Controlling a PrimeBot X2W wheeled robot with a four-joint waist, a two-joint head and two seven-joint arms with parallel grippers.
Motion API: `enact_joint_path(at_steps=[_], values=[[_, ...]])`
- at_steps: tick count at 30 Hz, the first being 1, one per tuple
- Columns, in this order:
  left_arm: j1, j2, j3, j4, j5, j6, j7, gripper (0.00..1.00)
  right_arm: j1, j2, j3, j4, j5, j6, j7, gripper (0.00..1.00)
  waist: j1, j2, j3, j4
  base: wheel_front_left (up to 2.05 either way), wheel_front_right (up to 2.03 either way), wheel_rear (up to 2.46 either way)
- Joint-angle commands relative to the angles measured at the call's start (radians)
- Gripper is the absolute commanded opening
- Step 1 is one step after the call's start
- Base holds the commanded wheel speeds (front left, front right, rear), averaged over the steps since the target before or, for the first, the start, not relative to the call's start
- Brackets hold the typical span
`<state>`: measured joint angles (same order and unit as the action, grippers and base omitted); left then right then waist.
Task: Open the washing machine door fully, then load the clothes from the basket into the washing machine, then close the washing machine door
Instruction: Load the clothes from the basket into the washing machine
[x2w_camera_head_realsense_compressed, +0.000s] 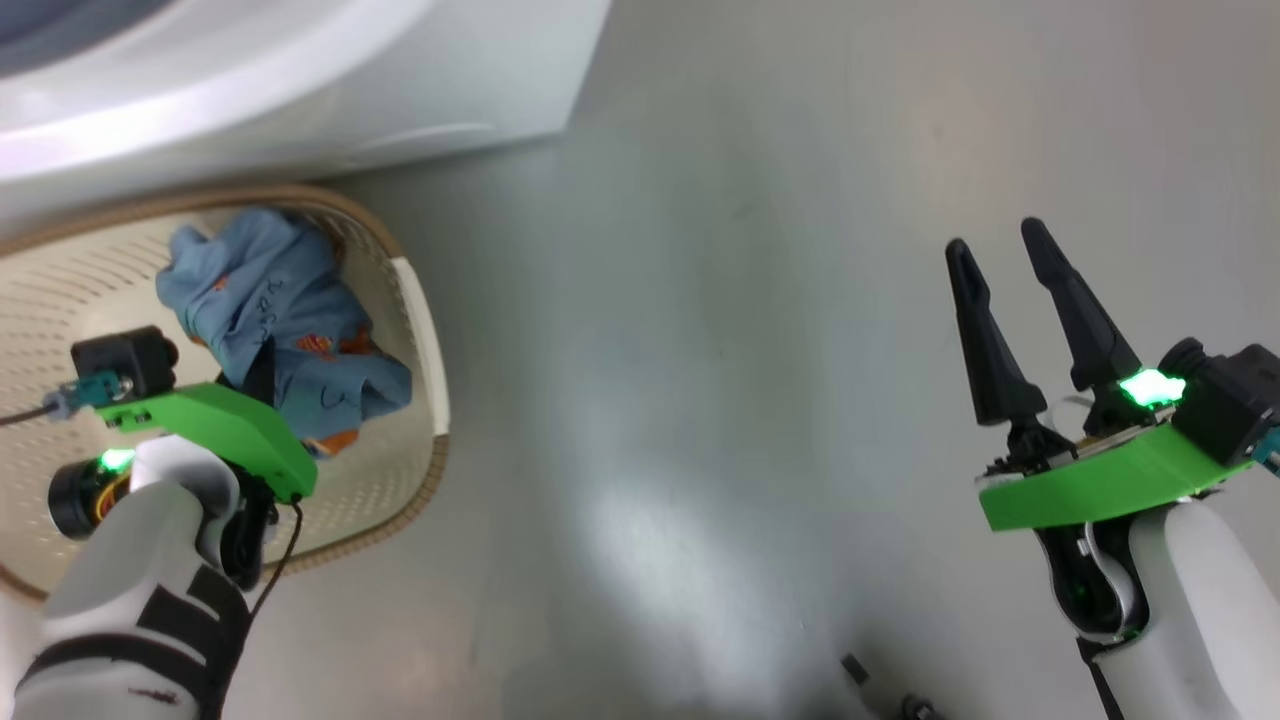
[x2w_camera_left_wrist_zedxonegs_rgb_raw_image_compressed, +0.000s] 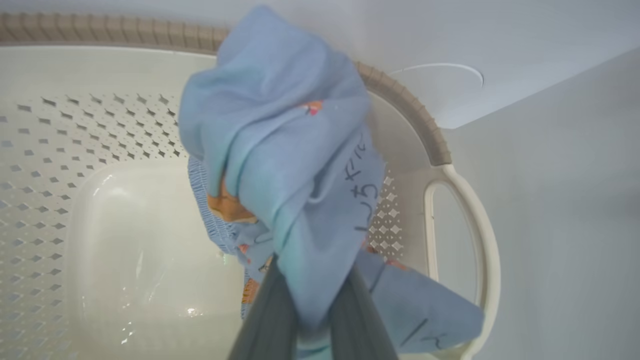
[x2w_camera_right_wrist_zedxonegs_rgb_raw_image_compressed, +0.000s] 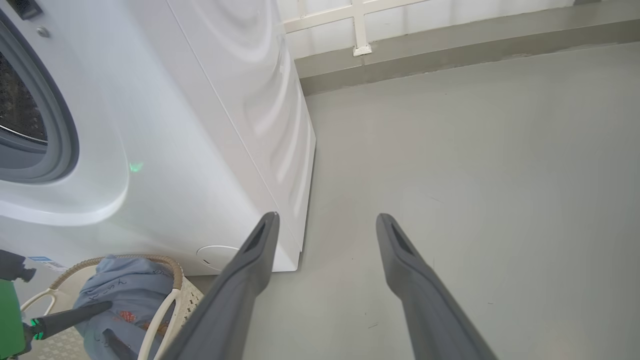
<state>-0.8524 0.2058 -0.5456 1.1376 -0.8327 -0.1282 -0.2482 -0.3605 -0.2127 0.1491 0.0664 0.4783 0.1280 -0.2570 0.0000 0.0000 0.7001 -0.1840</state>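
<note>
Left wrist view: we find the left gripper (x2w_camera_left_wrist_zedxonegs_rgb_raw_image_compressed: 312, 285) clamped on the clothes (x2w_camera_left_wrist_zedxonegs_rgb_raw_image_compressed: 280, 150), with a fold of light blue fabric pinched between its two dark fingers (x2w_camera_left_wrist_zedxonegs_rgb_raw_image_compressed: 270, 320). The garment stands bunched above the fingers. Dark handwritten marks show on one fold, and small orange-brown prints show lower down. A further part of the fabric lies against the wall of the basket (x2w_camera_left_wrist_zedxonegs_rgb_raw_image_compressed: 100, 125), just beside the pale side handle (x2w_camera_left_wrist_zedxonegs_rgb_raw_image_compressed: 487, 250). We cannot tell whether the gripped bundle is clear of the basket's bottom.

In the head view, the basket sits on the grey floor (x2w_camera_head_realsense_compressed: 700, 350), just beside the front of the washing machine (x2w_camera_head_realsense_compressed: 300, 80). The clothes lie at the basket's end nearer the middle of that view, close to the brown rim. The left arm reaches down into the basket from above.

The right gripper (x2w_camera_head_realsense_compressed: 995, 237) stands open, its two fingers spread with nothing between them. It is over bare floor, well apart from the basket.

In the right wrist view, we note the machine's round opening at the left edge, ringed by a grey gasket (x2w_camera_right_wrist_zedxonegs_rgb_raw_image_compressed: 65, 135), with the dark drum (x2w_camera_right_wrist_zedxonegs_rgb_raw_image_compressed: 20, 105) behind it. A blue label (x2w_camera_right_wrist_zedxonegs_rgb_raw_image_compressed: 42, 260) shows low on the front panel, above the basket's rim.
</note>
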Motion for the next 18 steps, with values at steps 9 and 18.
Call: enact_joint_path(at_steps=[9,18], values=[[0.175,0.051,0.177,-0.22,0.106,-0.002,-0.013,0.0,0.129,-0.043,0.007,0.023,-0.001,0.003,-0.005,1.0,0.0,0.0,-0.251,0.124,0.0,0.0,0.0],[0.352,0.017,0.368,-0.457,0.289,-0.002,-0.013,0.0,0.209,-0.061,0.002,0.047,0.001,0.003,-0.005,1.0,0.0,0.0,-0.397,0.158,0.0,0.0,0.0]])
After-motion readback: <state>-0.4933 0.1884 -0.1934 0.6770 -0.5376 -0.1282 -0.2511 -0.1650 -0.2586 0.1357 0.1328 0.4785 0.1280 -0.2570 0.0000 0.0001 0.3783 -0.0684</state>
